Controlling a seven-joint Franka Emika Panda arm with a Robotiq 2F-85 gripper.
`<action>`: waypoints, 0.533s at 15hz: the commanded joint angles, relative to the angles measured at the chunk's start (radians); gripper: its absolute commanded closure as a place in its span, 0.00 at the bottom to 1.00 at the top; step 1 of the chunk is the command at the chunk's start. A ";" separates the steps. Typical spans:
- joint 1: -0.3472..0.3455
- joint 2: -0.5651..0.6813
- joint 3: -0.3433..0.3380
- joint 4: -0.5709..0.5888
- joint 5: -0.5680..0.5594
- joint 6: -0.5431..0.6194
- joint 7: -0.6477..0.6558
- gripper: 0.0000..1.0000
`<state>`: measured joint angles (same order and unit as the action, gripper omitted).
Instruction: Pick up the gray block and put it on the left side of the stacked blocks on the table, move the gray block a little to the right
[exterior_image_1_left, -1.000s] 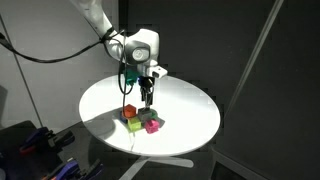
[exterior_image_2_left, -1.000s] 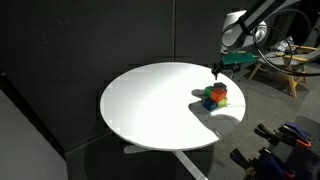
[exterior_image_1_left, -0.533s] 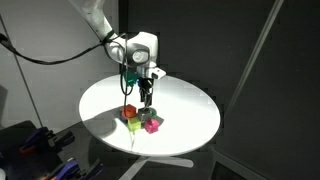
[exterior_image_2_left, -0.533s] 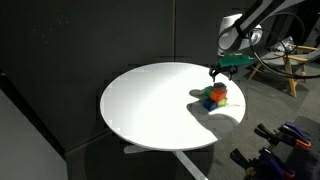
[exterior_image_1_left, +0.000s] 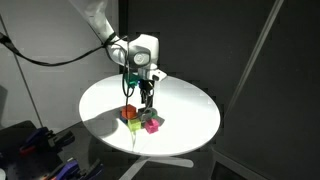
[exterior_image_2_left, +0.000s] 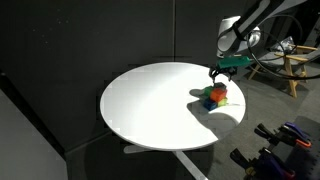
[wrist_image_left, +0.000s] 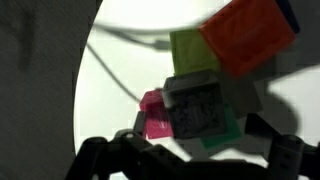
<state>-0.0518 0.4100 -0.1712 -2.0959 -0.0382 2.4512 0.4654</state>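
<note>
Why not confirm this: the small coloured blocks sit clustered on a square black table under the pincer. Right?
Wrong in one respect: the table is round and white, as both exterior views show. The small coloured blocks do sit clustered on it under the pincer.

My arm (exterior_image_1_left: 100, 22) showing white, rounded shell segments in both exterior views. Black cable (exterior_image_1_left: 45, 58) looping from my arm toward frame edge. My wrist housing (exterior_image_1_left: 140, 50) looking bulky, white-grey with dark round face; green patch glowing just beneath it. Below that, my gripper (exterior_image_1_left: 146, 100) appearing dark, slim. In wrist view my fingers (wrist_image_left: 105, 158) reading as black, angular linkages, blurred. Screws, markings too small to tell.
</note>
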 joint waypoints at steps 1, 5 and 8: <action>0.014 0.020 -0.019 0.024 -0.011 0.008 0.000 0.00; 0.018 0.028 -0.022 0.027 -0.013 0.009 0.004 0.00; 0.022 0.031 -0.024 0.028 -0.016 0.010 0.007 0.00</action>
<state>-0.0480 0.4282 -0.1767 -2.0857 -0.0382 2.4522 0.4654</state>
